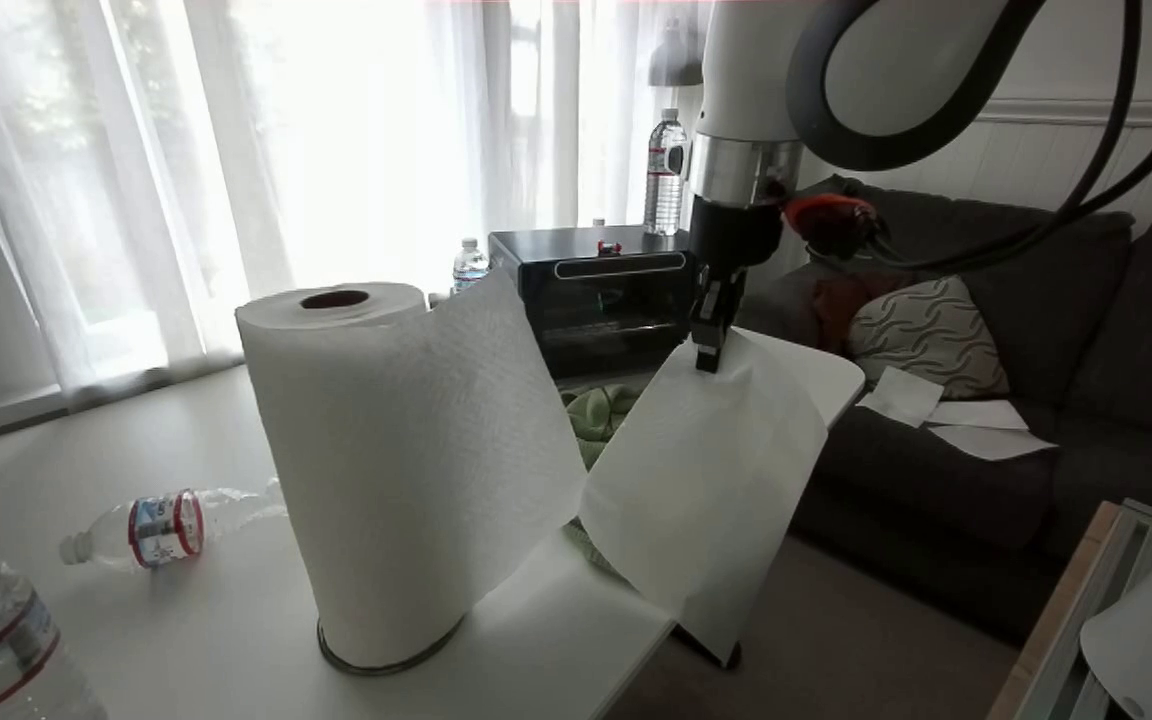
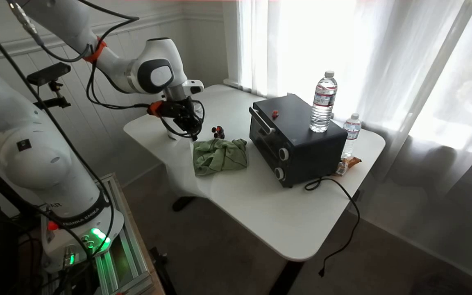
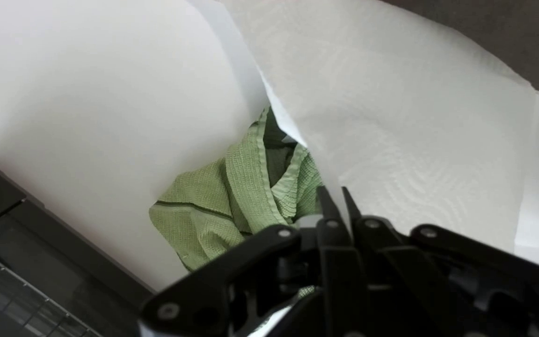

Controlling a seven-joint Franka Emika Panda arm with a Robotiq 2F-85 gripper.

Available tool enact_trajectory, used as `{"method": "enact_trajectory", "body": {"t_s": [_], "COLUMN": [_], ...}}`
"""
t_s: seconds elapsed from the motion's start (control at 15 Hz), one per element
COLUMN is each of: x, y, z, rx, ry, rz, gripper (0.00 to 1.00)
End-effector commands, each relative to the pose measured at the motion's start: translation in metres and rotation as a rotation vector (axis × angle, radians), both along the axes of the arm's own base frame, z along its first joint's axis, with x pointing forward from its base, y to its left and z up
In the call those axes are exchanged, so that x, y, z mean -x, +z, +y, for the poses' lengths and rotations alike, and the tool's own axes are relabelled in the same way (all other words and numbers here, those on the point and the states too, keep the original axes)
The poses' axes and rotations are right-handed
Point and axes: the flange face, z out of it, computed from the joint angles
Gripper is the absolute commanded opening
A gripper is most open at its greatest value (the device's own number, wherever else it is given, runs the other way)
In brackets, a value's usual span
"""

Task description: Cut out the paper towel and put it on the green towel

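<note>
Hanging from pincer point(image 1: 708, 360); paper towel point(image 1: 706, 465)

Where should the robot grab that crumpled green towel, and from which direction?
Probably a raised fold of the green towel on its side facing the toaster oven, coming from above. It lies rumpled, so its folds offer something to pinch; in the wrist view, the paper towel sheet hides part of the opposite side.
</note>
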Motion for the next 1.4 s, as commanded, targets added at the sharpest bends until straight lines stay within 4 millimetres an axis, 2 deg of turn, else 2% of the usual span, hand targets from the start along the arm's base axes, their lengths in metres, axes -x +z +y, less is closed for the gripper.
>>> {"method": "enact_trajectory", "body": {"t_s": [0.0, 0.33, 0.47, 0.8, 1.0, 1.13, 1.33], "x": [0.0, 0.0, -0.004, -0.009, -0.007, -0.007, -0.01], "y": [0.0, 0.0, -0.005, -0.046, -0.066, -0.075, -0.08], "z": [0.0, 0.0, -0.014, -0.09, -0.126, -0.141, -0.145], "rx": [0.0, 0.0, -0.028, -0.07, -0.087, -0.095, -0.093], "ry": [0.0, 0.0, -0.045, -0.247, -0.323, -0.347, -0.339], "rz": [0.001, 0.001, 0.018, 0.095, 0.126, 0.14, 0.148], "gripper": [0.01, 0.0, 0.0, 0.0, 0.0, 0.0, 0.0]}}
